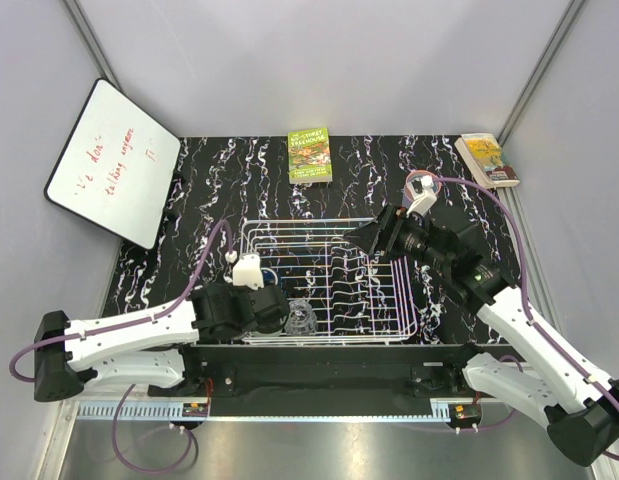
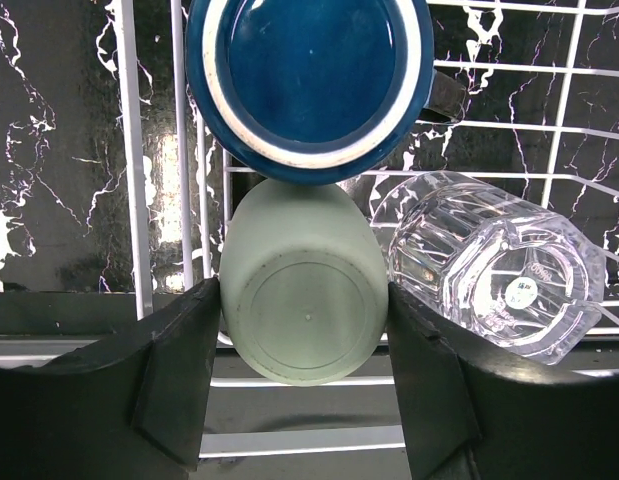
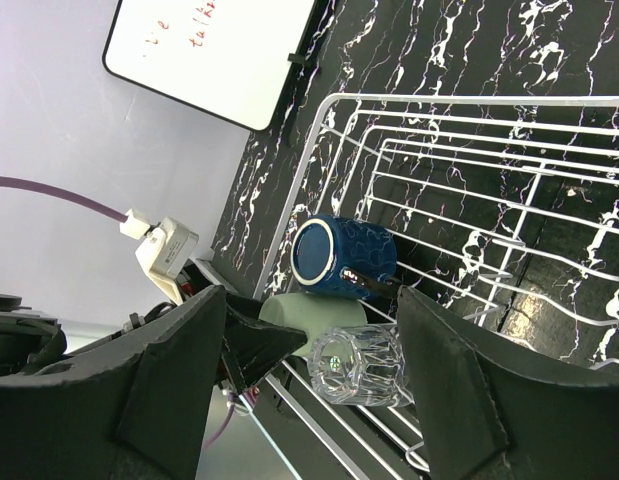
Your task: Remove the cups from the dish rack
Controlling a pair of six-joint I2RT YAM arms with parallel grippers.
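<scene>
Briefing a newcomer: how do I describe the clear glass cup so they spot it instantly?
Find the big white wire dish rack, then its near left corner, where the left tool sits. Of three cups lying there, the clear glass is rightmost, beside the pale green cup and dark blue cup: the only transparent, faceted one.

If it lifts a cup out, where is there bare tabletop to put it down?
Bare table lies behind the dish rack, between the whiteboard and the green book, and again between that book and the second book. Crowded: the rack's near-left corner, where the left hand grips the pale green cup, beside the dark blue cup and clear glass.
</scene>
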